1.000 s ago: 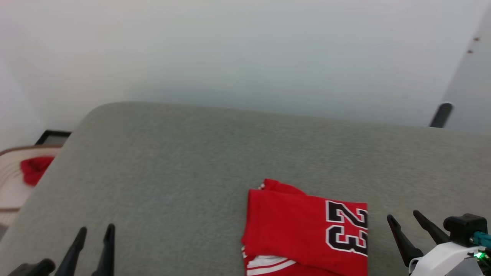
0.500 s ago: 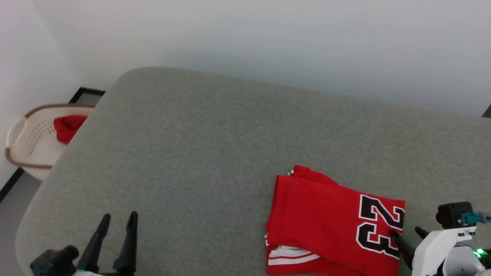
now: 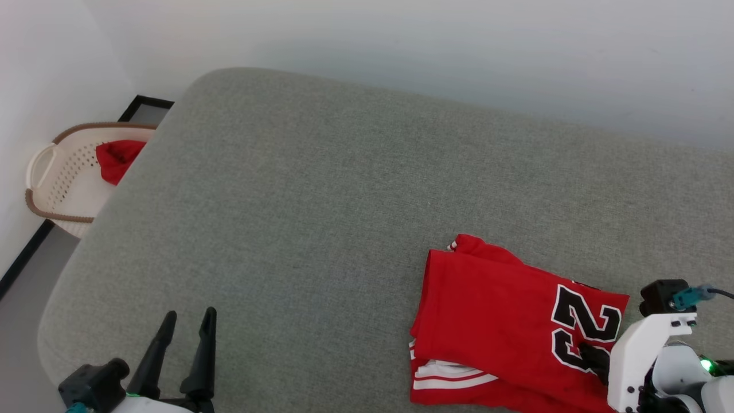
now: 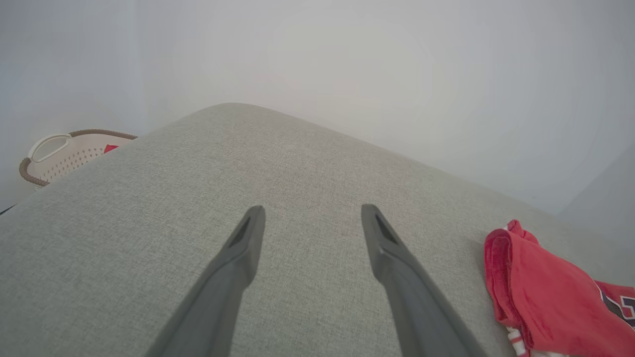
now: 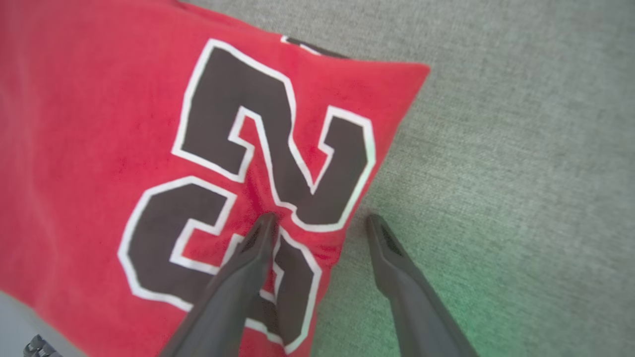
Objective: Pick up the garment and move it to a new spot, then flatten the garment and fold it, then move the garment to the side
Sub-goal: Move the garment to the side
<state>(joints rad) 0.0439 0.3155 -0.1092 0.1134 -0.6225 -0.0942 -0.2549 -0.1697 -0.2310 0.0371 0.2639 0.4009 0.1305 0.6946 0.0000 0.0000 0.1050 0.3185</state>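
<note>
Could pinch just the top layer of the garment (image 3: 493, 310) and pull the neat fold open on the lift, with the cloth lying in several layers and a white striped sleeve (image 3: 453, 376) peeking out underneath. Could also grab too little cloth, being so close to the edge, and drop it halfway. Might only squash a bump of cloth flat, with one finger coming down on top and not under. Might drag the whole pile along the gray padded surface (image 3: 321, 189) and wrinkle it, if pushed down too hard or slid sideways. Shows the right tool (image 5: 321, 218) spread wide, holding nothing, set across the edge of the garment in its own wrist view, with one finger over the black number print (image 5: 248, 163) and the other over bare gray just beside the cloth. Hard to tell whether touching the cloth or hanging just above it. Shows the left tool (image 4: 312, 209) spread wide as well, holding nothing, hanging over bare gray, well apart from the garment and off to the left of it. Lies folded, red side up, at the lower right of the head view, far from the pale basket (image 3: 57, 172) on the floor past the left corner, with another bit of red cloth (image 3: 117, 158) inside that.
</note>
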